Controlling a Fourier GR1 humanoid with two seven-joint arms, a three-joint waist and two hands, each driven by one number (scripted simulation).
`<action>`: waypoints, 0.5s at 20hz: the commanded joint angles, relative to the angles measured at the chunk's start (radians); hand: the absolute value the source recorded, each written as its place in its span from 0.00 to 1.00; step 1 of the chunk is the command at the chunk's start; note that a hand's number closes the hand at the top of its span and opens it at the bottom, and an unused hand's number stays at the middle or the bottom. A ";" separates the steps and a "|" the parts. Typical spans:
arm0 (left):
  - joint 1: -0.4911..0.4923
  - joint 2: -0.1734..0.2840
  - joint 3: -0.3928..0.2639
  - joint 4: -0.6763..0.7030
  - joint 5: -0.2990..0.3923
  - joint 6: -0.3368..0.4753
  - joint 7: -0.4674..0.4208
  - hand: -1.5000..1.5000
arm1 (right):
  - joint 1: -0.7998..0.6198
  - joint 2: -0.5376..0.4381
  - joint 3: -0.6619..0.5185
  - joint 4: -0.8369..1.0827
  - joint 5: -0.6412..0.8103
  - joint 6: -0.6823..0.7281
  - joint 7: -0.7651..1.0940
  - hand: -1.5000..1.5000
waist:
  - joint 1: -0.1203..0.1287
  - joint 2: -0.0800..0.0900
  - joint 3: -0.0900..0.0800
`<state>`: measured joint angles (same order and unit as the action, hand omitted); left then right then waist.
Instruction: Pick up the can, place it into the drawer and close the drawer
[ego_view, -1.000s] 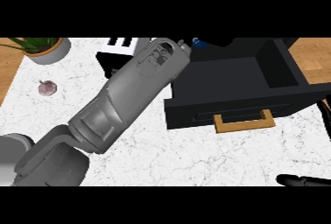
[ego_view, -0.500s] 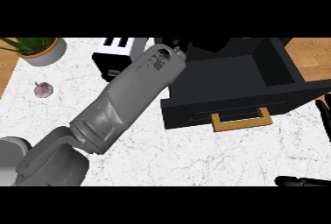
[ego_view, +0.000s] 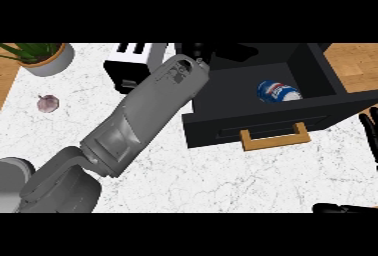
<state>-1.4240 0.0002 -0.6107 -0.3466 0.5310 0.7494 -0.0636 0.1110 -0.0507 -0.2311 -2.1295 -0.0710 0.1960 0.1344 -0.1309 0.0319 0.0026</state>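
The can lay on its side inside the drawer, toward the right part of the compartment and close to the front wall. It was blue and white with a touch of red on its label. The drawer was black, stood pulled open, and sat at the far right of the counter. Its front panel faced near and carried a wooden, orange-brown handle.

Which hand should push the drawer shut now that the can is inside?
Probably the right hand: it shows at the view's right edge, beside the open drawer front and its handle. The left forearm stretches past the drawer's far left corner, its hand mostly hidden. The can lies inside.
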 joint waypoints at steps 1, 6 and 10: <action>0.014 0.000 -0.012 -0.029 0.039 0.052 0.005 0.00 | -0.011 -0.025 -0.010 -0.008 -0.002 0.018 -0.015 0.00 | -0.020 0.002 0.001; 0.050 0.000 -0.012 -0.059 0.080 0.063 -0.022 0.00 | 0.002 -0.083 -0.015 -0.074 0.140 0.011 -0.065 0.00 | 0.003 -0.005 -0.001; -0.003 0.000 0.001 -0.057 0.113 0.059 -0.009 0.00 | 0.015 -0.098 0.044 -0.083 0.258 0.017 -0.109 0.00 | 0.015 -0.006 -0.001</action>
<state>-1.4036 0.0000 -0.6130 -0.3973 0.6169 0.7959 -0.0799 0.1009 -0.1300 -0.2161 -2.1929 0.0989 0.2053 0.0681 -0.1239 0.0293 0.0016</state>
